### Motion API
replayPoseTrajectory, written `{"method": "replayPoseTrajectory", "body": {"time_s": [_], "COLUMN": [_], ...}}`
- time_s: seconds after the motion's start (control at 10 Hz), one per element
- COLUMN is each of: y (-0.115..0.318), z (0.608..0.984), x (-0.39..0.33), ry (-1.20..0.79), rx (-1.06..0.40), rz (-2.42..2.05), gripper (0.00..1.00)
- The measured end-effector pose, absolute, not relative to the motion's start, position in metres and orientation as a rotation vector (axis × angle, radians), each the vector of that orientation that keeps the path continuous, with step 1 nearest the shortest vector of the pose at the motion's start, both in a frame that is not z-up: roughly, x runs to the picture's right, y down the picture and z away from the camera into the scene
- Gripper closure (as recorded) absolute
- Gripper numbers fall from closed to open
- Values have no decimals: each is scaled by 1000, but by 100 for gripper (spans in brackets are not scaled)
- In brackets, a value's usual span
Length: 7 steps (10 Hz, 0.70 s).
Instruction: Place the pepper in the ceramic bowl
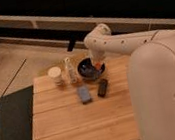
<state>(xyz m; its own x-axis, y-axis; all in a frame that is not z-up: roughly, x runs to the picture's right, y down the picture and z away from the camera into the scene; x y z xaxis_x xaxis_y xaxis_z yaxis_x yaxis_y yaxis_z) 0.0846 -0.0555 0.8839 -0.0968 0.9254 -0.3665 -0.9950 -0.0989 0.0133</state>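
Only one view here, looking down across the wooden table (76, 127) past the big white arm. Out at the far end, the gripper (98, 65) hanging right over the ceramic bowl (91, 69), wrist bent down from the elbow joint. Just at the tips, a flash of orange-red: the pepper (98, 65), pinched there by the look of it, above the bowl's right half, just inside the rim. Jaws clenched on it, judging by that colour at the tips; whether already touching the bowl floor, impossible to say.

Left of the jaws, a small clear bottle (70, 70), and beyond it a white cup (55, 75). Nearer the camera than the jaws, a blue rectangular object (84, 93) and a black oblong object (102, 87), lying side by side, both well outside the bowl.

Step in hand, on this evidence: the drop itself. Best done by nudging a touch left toward the bowl's centre, going lower so nothing bounces out, then parting the jaws cleanly and lifting straight up. Worth minding the rim on the right side, and the bottle close by on the left – no sideways swing on the way out
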Motion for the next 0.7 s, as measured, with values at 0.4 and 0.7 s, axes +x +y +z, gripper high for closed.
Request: {"method": "replayPoseTrajectory", "body": {"time_s": [0.4,0.7], "y": [-59,-52], "z": [940,972], "x": [65,53], "ry": [305,286], "rx": [-391,-476], "rz": [1713,1732], "gripper": [100,100]}}
